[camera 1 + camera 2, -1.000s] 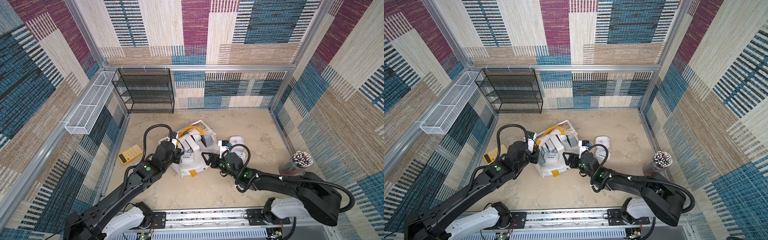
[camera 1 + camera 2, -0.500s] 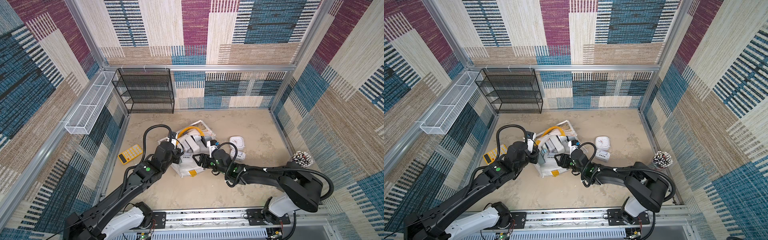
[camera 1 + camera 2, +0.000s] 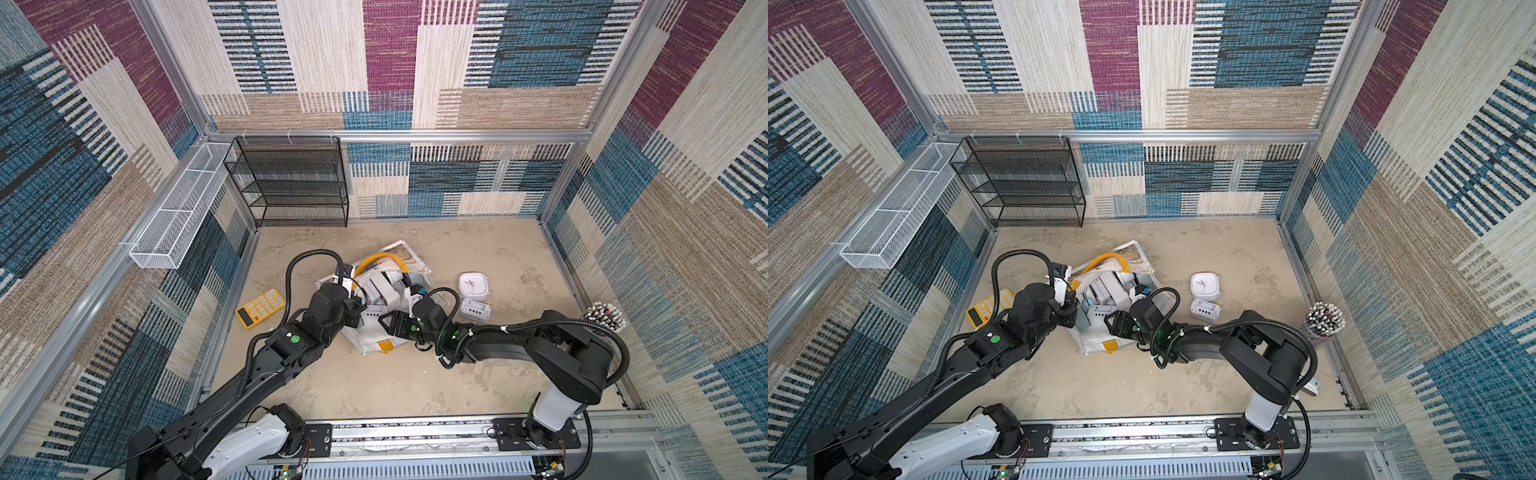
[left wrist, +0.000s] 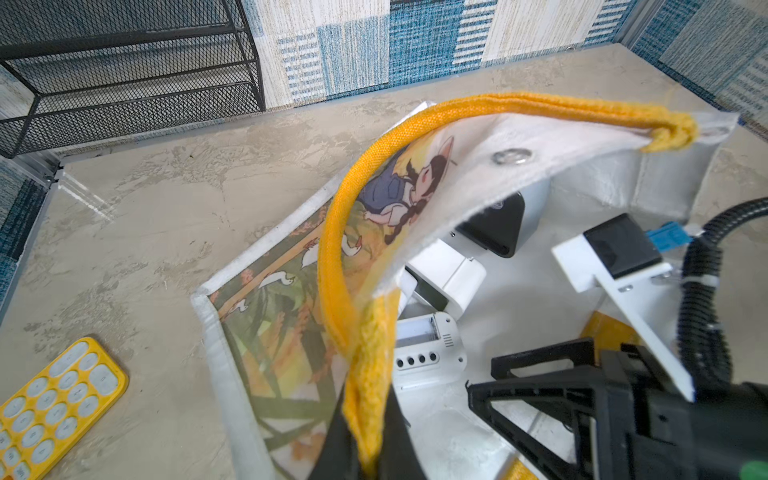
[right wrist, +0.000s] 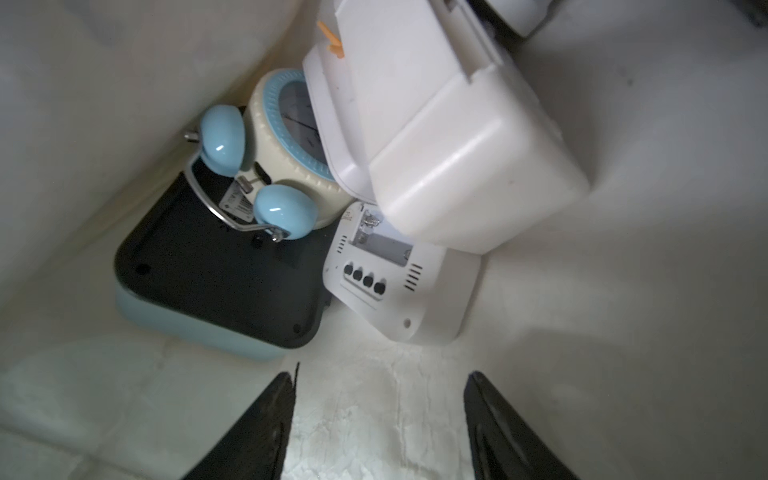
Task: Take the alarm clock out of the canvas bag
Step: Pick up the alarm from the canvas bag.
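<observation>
Canvas, white and soft: bag [image 3: 370,334] slumped at table centre. Left tool [image 4: 368,449] is clamped tight on the yellow handle [image 4: 332,266], lifting the upper flap so the mouth gapes. Right tool [image 5: 380,378] is inside the mouth, jaws well apart, holding nothing, aimed at the pile.

Pile in the bag: bell clock [image 5: 286,166] resting on a black-backed clock [image 5: 208,270]. Digital clock [image 5: 395,291] lies back-up, nearest the tool. Boxy clock [image 5: 449,137] lies across both.

Already out, at 3 o'clock from the bag: two white clocks [image 3: 473,286].

Judgement: all are likely hard plastic, light, stiff and smooth, so prone to slip. The digital clock looks easiest; pinch across its thin sides at the free near edge. The boxy clock may slide when it moves. Bells and wire loop look delicate, so avoid them. The cloth will sag if the handle drops.
</observation>
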{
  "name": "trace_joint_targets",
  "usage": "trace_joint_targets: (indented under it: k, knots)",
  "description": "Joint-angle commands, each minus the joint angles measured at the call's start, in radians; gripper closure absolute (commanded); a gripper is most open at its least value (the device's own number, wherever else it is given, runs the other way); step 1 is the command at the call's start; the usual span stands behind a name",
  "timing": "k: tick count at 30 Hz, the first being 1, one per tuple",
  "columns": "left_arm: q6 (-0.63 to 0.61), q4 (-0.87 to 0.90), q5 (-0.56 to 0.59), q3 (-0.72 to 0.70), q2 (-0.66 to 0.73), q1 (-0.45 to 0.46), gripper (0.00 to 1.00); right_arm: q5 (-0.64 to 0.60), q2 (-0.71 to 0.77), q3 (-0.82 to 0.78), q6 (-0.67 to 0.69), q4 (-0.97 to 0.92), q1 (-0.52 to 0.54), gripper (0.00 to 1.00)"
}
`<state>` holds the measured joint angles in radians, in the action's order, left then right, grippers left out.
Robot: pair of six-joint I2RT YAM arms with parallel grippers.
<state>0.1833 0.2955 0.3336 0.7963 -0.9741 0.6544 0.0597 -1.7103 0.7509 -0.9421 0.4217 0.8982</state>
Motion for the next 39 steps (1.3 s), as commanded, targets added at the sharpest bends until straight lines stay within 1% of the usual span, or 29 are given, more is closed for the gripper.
trace_joint_targets:
  k: [1, 11, 25, 32, 39]
  knots:
    - [0.026, -0.001, 0.027, 0.001, 0.011, -0.001, 1.00, 0.026, -0.029, 0.013, -0.048, 0.005, -0.004, 0.32]
    - [0.035, 0.004, 0.015, 0.000, 0.039, -0.001, 1.00, 0.099, -0.086, -0.008, -0.135, 0.064, -0.054, 0.29]
    - [0.063, 0.002, -0.001, -0.016, 0.059, -0.001, 1.00, 0.155, -0.154, 0.059, -0.167, 0.080, -0.062, 0.29]
    - [0.070, -0.006, -0.005, -0.018, 0.060, -0.001, 1.00, 0.179, -0.171, 0.078, -0.193, 0.123, -0.062, 0.32]
    - [0.070, -0.007, -0.002, -0.021, 0.059, -0.001, 1.00, 0.184, -0.139, 0.064, -0.210, 0.175, -0.065, 0.39]
